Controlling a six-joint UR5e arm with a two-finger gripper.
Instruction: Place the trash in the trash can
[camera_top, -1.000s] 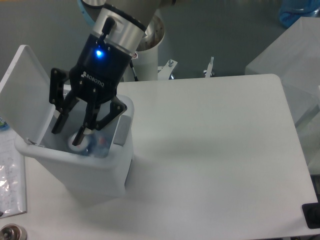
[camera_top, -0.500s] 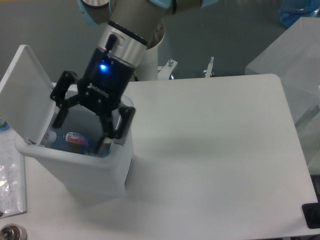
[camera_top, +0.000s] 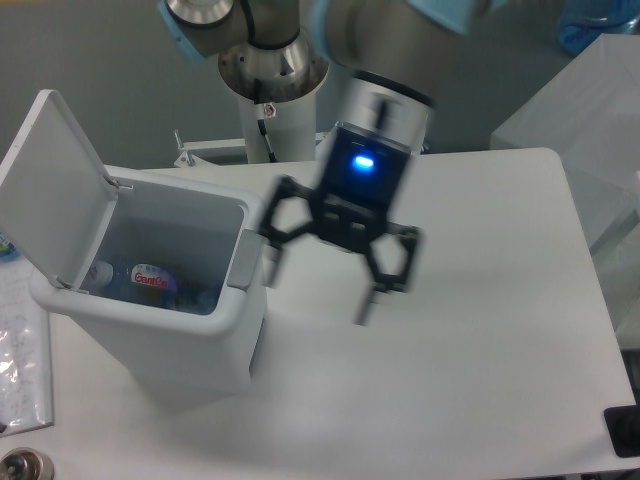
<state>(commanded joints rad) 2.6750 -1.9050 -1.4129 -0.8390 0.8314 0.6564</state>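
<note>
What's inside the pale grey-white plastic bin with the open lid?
A clear plastic bottle with a red-and-white logo on its label lies at the bottom of the bin. The front wall hides anything beside it.

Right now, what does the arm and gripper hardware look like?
The gripper is black, with two linked fingers on a dark body that carries a glowing blue light. A silver metal ring joins it to the arm, which has grey segments with light blue joint caps. The picture is motion-blurred, so no markings are readable.

A white table (camera_top: 450, 380) with rounded corners carries the things. The trash can (camera_top: 170, 340) stands on its left part, lid open and leaning back to the left. At the left edge lies a clear plastic sheet (camera_top: 20, 350) over papers.
</note>
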